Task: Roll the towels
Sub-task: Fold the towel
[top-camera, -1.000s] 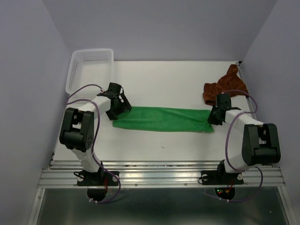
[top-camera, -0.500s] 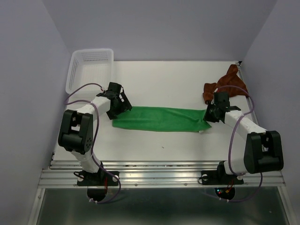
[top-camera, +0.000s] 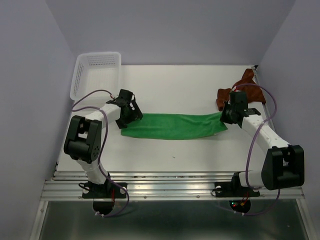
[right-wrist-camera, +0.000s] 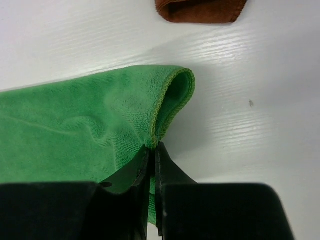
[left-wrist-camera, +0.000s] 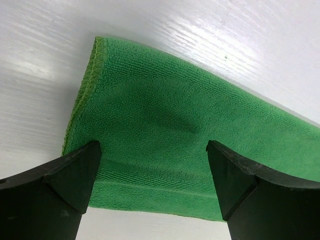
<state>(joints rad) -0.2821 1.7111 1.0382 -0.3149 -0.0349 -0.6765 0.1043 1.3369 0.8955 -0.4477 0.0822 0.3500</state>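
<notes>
A bright green towel (top-camera: 170,126) lies as a long folded strip across the middle of the table. My left gripper (top-camera: 127,116) hovers open over the strip's left end (left-wrist-camera: 150,125), one finger on each side and nothing pinched. At the right end my right gripper (top-camera: 227,118) is shut on the green towel's hemmed edge (right-wrist-camera: 165,100), which is lifted and curled over. The rust-brown towel (top-camera: 240,92) lies crumpled at the back right, just beyond that gripper; its edge (right-wrist-camera: 200,10) shows at the top of the right wrist view.
A white mesh basket (top-camera: 96,72) stands at the back left corner, behind the left arm. Purple walls close in on both sides and at the back. A metal rail (top-camera: 170,182) runs along the near edge by the arm bases.
My right gripper has moved up and slightly back with the green towel's right edge, pulling that end off the table. The left gripper shifted slightly and stays open.
</notes>
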